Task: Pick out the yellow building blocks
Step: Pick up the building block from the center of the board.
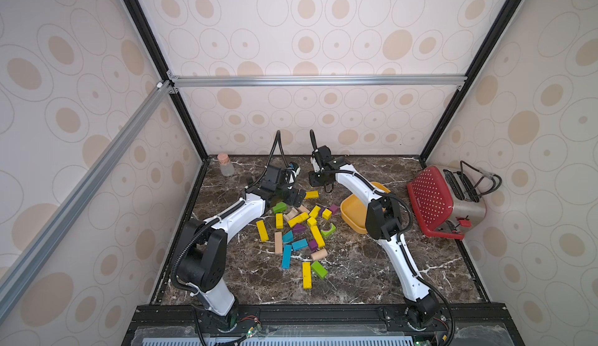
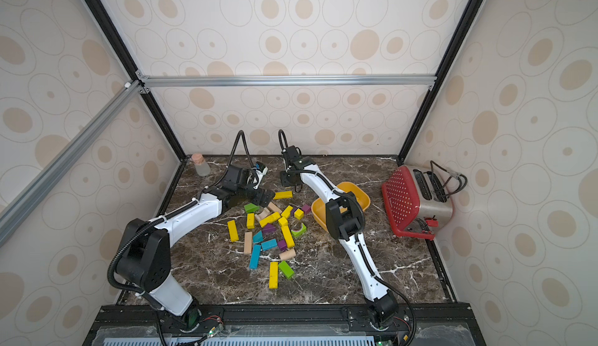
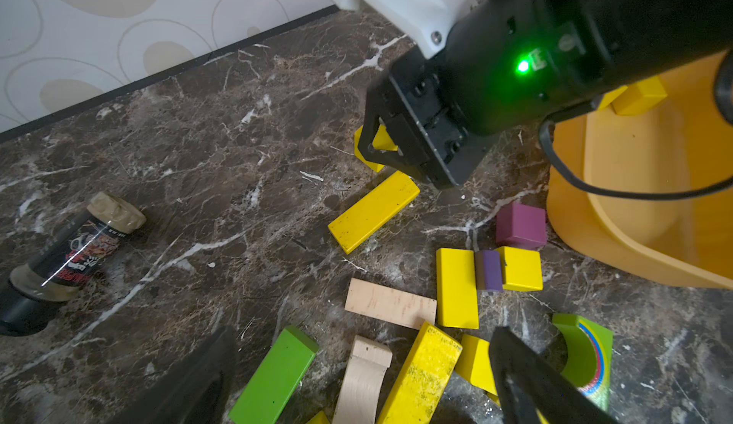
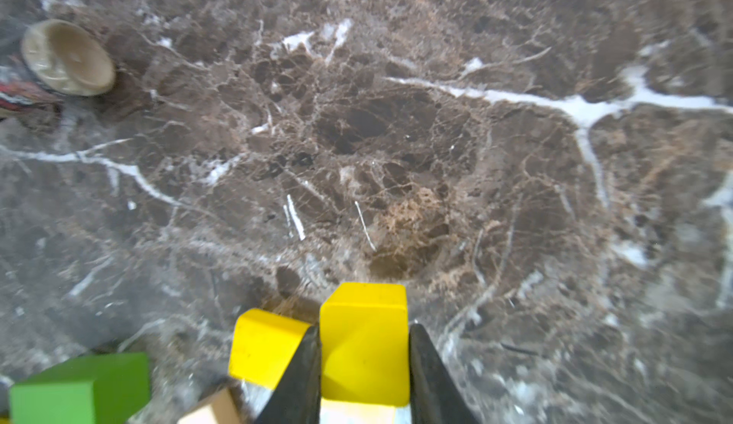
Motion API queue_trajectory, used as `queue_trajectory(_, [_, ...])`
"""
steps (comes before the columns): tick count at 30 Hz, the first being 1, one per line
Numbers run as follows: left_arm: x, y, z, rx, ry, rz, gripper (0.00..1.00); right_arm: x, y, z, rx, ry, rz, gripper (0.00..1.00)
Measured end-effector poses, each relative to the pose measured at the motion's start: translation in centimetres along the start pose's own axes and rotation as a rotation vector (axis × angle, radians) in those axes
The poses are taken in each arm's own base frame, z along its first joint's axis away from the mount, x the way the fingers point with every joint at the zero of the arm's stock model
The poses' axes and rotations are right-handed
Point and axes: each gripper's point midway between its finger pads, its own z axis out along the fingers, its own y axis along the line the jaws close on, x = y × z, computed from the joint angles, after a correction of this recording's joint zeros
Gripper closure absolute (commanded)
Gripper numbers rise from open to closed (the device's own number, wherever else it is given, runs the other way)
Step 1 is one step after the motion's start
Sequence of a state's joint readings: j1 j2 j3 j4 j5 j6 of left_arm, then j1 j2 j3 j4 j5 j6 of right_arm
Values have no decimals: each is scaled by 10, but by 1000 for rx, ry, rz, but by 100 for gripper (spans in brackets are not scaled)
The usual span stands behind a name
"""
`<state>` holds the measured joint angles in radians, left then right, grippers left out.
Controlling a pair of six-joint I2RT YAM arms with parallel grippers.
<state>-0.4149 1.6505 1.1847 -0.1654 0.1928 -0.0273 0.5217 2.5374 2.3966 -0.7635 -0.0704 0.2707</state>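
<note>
Several yellow building blocks [image 1: 317,236] lie among other coloured blocks in the middle of the marble table in both top views. One yellow bar [image 1: 311,194] rests apart at the far side of the pile. My right gripper [image 4: 365,362] is shut on a yellow block [image 4: 363,346], held just above the table beside that bar [image 3: 373,209]. In the left wrist view the right gripper [image 3: 380,148] hangs in front of the orange-yellow bowl [image 3: 634,211], which holds yellow blocks [image 3: 638,96]. My left gripper [image 3: 357,382] hovers open over the far end of the pile, holding nothing.
Green [image 1: 318,269], teal [image 1: 286,256], purple [image 1: 298,228] and plain wooden [image 1: 278,242] blocks mix with the yellow ones. A corked bottle [image 1: 225,164] stands at the back left. A toaster with a red, white-dotted side stands at the right.
</note>
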Motion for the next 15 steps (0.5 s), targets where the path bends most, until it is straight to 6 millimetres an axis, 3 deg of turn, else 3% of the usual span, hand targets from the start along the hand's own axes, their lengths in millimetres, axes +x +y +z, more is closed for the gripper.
queue_trajectory(9, [-31,-3,-27,4,-109,-14,4,-3,6,-47,-20,-42,1,85])
queue_trajectory(15, [-38,-6,-33,24,-140,-47,7,11,3,-68,-20,-39,14,85])
